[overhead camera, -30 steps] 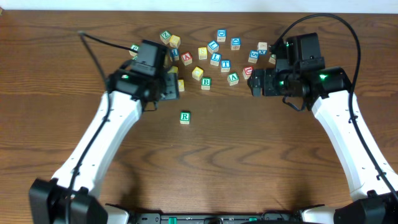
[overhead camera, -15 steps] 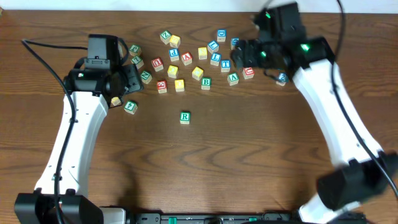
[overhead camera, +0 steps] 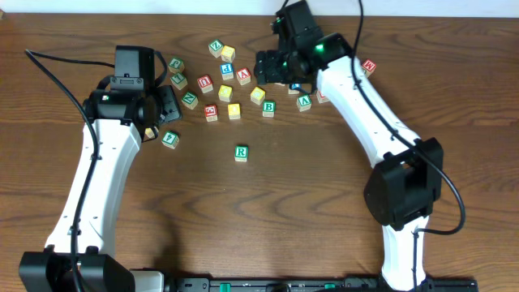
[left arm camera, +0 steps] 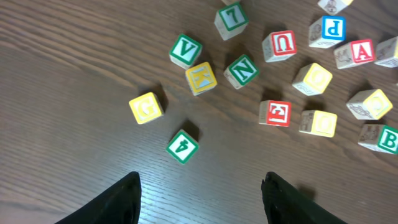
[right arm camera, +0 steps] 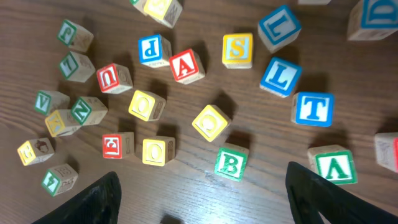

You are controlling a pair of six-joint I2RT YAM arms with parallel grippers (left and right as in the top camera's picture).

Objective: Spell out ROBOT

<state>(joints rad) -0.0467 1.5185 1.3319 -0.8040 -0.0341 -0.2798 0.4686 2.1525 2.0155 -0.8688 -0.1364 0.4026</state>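
Note:
The green R block [overhead camera: 241, 152] sits alone on the wood table, in front of the block cluster. The green B block [overhead camera: 268, 108] [right arm camera: 231, 163], yellow O blocks [overhead camera: 233, 110] [right arm camera: 158, 150] [right arm camera: 211, 122] and a blue T block [right arm camera: 313, 108] lie in the cluster. My right gripper [overhead camera: 272, 69] [right arm camera: 202, 180] is open and empty, hovering above the cluster's middle. My left gripper [overhead camera: 165, 107] [left arm camera: 202, 186] is open and empty at the cluster's left end, above a green 4 block [left arm camera: 182, 146] and a yellow G block [left arm camera: 147, 107].
Other letter blocks are scattered near the table's far edge: red A [right arm camera: 186, 65], blue L [right arm camera: 280, 76], yellow S [right arm camera: 238, 50], blue P [right arm camera: 153, 48], red U [right arm camera: 114, 78], green V [left arm camera: 185, 51], green N [left arm camera: 241, 70]. A red block [overhead camera: 369, 65] lies at the far right.
My right arm has swung left, from the cluster's right side to over its middle. My left arm moved left earlier and has moved only slightly for the last half second.

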